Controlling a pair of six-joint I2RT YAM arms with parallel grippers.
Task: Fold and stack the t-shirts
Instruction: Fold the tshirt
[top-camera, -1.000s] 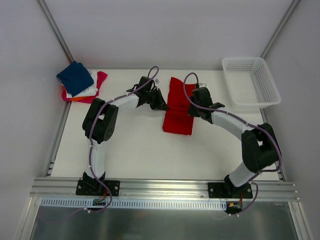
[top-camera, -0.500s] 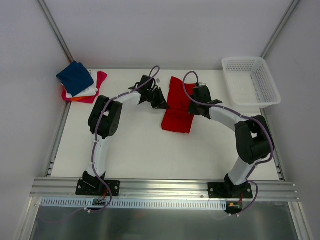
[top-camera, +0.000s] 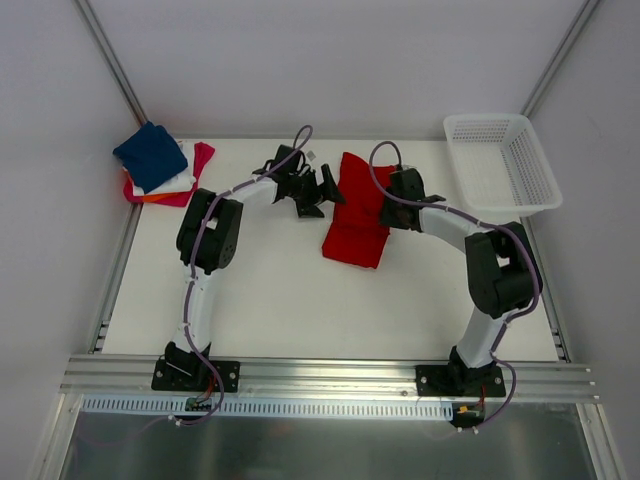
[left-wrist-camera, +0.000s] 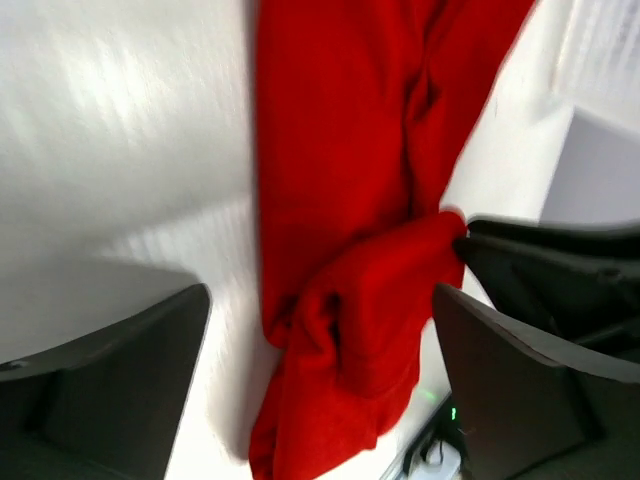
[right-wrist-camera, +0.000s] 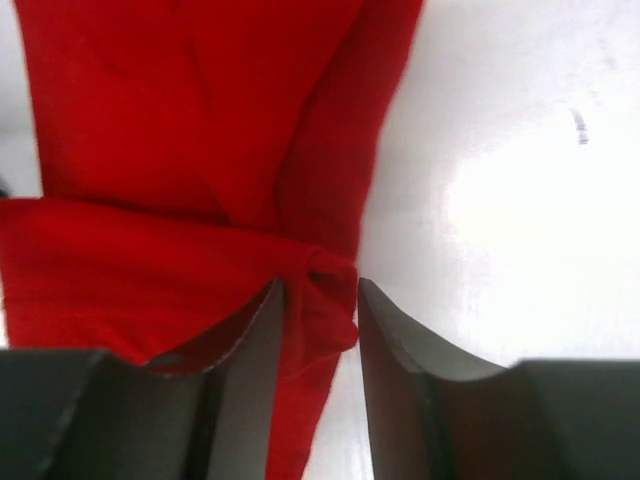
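**Red t-shirt.** The red t-shirt lies flat on the bench as a narrow strip. It runs from close to the far edge back toward the middle and sits roughly midway between the left and right edges. Its near end looks wider and thicker than the far end. Both my grippers are at the shirt's far half, one on each long side.

**Left gripper.** My left gripper stands wide open. In the left wrist view its fingers are well apart, and a rumpled fold of red cloth lies between them. Neither finger presses on the cloth, so nothing is held.

**Right gripper.** My right gripper is at the shirt's right edge with its jaws a narrow way apart. A bunched fold of red cloth fills the gap between the fingers. I cannot tell whether they are pinching it or only standing beside it.

**Stack, far left corner.**
- The navy t-shirt is on top, as a folded square.
- A white t-shirt shows under it.
- An orange t-shirt shows as a thin edge.
- A magenta t-shirt sticks out to the right.

The stack is well apart from the red shirt.

**Basket.** A white mesh basket sits at the far right corner.
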